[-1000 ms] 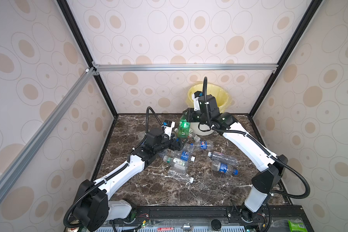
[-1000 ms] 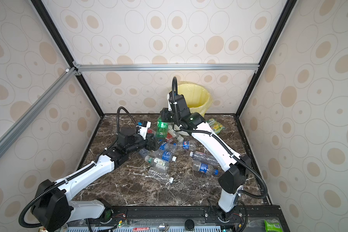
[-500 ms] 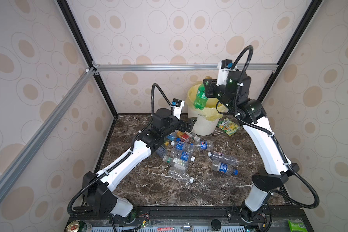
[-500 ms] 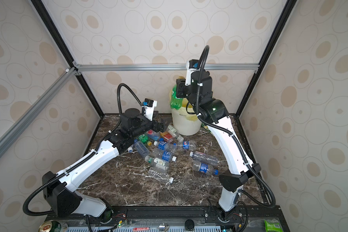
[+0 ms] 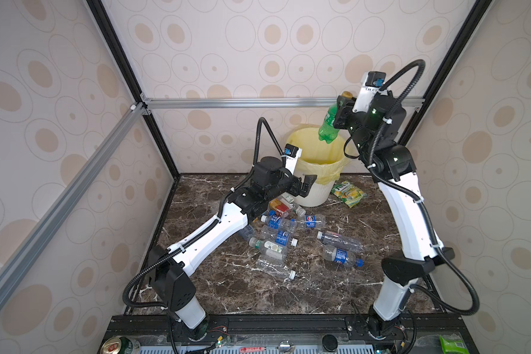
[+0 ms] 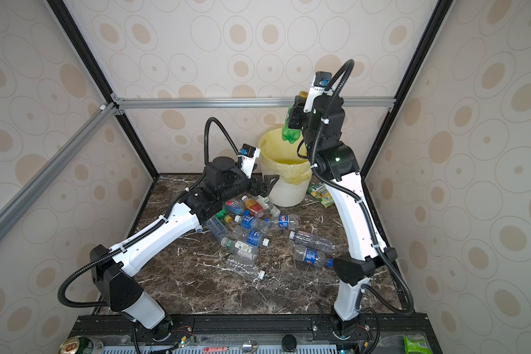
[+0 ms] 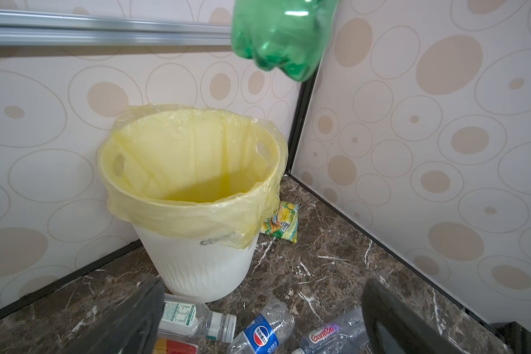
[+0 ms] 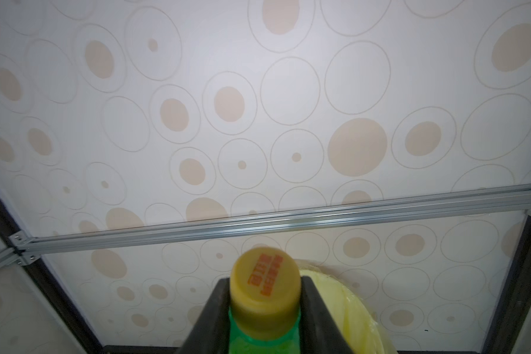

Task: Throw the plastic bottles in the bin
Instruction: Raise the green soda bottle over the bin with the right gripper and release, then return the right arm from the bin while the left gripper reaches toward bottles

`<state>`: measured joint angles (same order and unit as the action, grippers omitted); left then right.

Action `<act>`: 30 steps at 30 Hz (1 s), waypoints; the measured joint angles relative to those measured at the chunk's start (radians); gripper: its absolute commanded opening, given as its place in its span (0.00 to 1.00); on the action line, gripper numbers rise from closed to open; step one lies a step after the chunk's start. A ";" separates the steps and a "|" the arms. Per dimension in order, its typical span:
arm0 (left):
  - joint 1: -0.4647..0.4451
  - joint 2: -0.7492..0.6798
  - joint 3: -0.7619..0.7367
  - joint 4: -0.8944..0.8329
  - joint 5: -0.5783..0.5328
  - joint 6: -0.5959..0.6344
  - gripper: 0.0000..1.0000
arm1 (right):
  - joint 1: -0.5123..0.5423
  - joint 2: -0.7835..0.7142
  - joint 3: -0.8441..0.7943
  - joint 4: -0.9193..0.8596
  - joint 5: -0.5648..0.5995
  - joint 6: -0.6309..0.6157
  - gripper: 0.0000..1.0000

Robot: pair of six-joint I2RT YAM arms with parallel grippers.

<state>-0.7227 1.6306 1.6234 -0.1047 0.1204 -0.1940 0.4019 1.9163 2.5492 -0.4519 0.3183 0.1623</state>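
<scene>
Your right gripper [image 5: 340,112] is clamped on the neck of a green bottle [image 5: 326,128], just under its yellow cap [image 8: 265,283]. It holds the bottle cap up and base down, high above the bin [image 5: 315,196]. The right wrist view shows both fingers pressed against the neck, with the bin's yellow bag [image 8: 350,309] below and to one side. Whether the bottle hangs squarely over the mouth cannot be told.

Your left gripper [image 5: 304,184] hovers well above the table, just in front of the bin, jaws wide apart and holding nothing. Beneath and behind it, the other bottles [image 5: 278,236] lie on their sides in a loose heap on the marble table [image 5: 252,294]. Most are clear with blue labels, and one is orange-red. Two lie a little apart, nearer your right arm.

A green-yellow packet [image 5: 348,193] lies just beside the bin. A can [image 5: 117,348] sits off the table by the front rail.
</scene>
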 measured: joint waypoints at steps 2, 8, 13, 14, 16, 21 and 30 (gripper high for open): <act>-0.002 0.000 -0.002 -0.010 -0.008 0.000 0.99 | -0.034 0.139 0.132 -0.074 -0.007 0.034 0.64; -0.002 -0.021 -0.061 -0.016 -0.030 0.000 0.99 | -0.068 0.269 0.049 -0.218 -0.050 0.100 0.87; -0.002 -0.024 -0.085 -0.018 -0.039 -0.001 0.99 | -0.066 0.210 -0.076 -0.214 -0.074 0.114 0.96; -0.002 -0.024 -0.087 -0.018 -0.040 -0.001 0.99 | -0.066 0.198 -0.072 -0.213 -0.077 0.115 0.98; -0.002 -0.027 -0.095 -0.017 -0.042 -0.003 0.99 | -0.066 0.180 -0.051 -0.214 -0.080 0.114 1.00; -0.002 -0.040 -0.127 -0.016 -0.047 -0.018 0.99 | -0.066 0.131 -0.027 -0.214 -0.082 0.114 1.00; -0.001 -0.109 -0.203 -0.017 -0.111 -0.045 0.99 | -0.066 0.083 -0.090 -0.228 -0.120 0.114 1.00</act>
<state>-0.7235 1.5219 1.4208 -0.1215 0.0090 -0.2386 0.3355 1.9991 2.4588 -0.6796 0.1986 0.2764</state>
